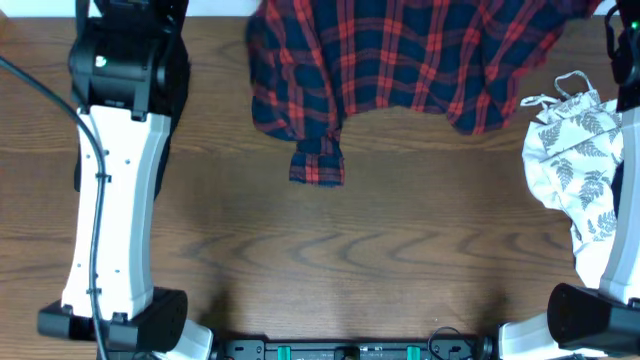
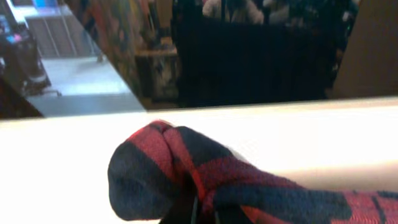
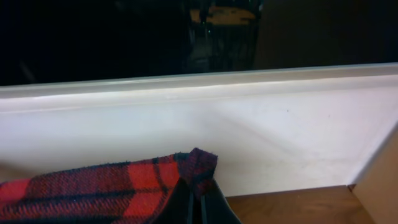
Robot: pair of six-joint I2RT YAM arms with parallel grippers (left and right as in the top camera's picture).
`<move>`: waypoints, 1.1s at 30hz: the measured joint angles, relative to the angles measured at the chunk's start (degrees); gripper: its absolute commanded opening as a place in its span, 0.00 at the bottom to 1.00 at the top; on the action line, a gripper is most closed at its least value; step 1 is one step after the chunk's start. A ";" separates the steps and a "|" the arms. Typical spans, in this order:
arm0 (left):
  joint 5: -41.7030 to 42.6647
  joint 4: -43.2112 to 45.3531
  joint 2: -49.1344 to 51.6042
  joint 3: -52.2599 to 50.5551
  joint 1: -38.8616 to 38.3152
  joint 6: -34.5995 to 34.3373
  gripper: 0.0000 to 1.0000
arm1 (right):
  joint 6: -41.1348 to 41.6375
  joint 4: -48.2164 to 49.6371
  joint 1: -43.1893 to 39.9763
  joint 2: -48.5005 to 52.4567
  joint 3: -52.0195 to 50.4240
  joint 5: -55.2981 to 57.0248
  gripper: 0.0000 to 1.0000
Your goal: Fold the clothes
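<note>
At the far edge of the table (image 1: pixel 300 250), the plaid shirt (image 1: pixel 400 60) hangs in the air spread crosswise, long axis left to right, the left claw (image 2: pixel 199 213) clamped on its left end, the right claw (image 3: pixel 199 204) on its right corner.

Shirt (image 1: pixel 400 60) hangs in the air over table's (image 1: pixel 330 250) far edge, centre to right, one sleeve cuff (image 1: pixel 318 162) reaching toward near side; second garment (image 1: pixel 580 170) sits at right edge, just beside it; left arm (image 1: pixel 110 200) lies along left side.
</note>
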 measured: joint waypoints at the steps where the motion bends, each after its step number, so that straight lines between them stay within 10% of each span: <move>1: 0.02 -1.22 -0.76 0.00 0.00 0.00 0.06 | -0.02 -0.96 0.00 -0.42 0.00 -0.07 0.01; 20: 3.28 -19.58 -28.09 0.04 0.98 -2.62 0.06 | -0.15 -15.52 0.00 -22.29 0.66 -1.75 0.01; 33: 6.43 -18.95 -14.69 0.55 1.07 -4.74 0.06 | -0.15 -14.45 0.00 -6.51 1.16 -2.84 0.01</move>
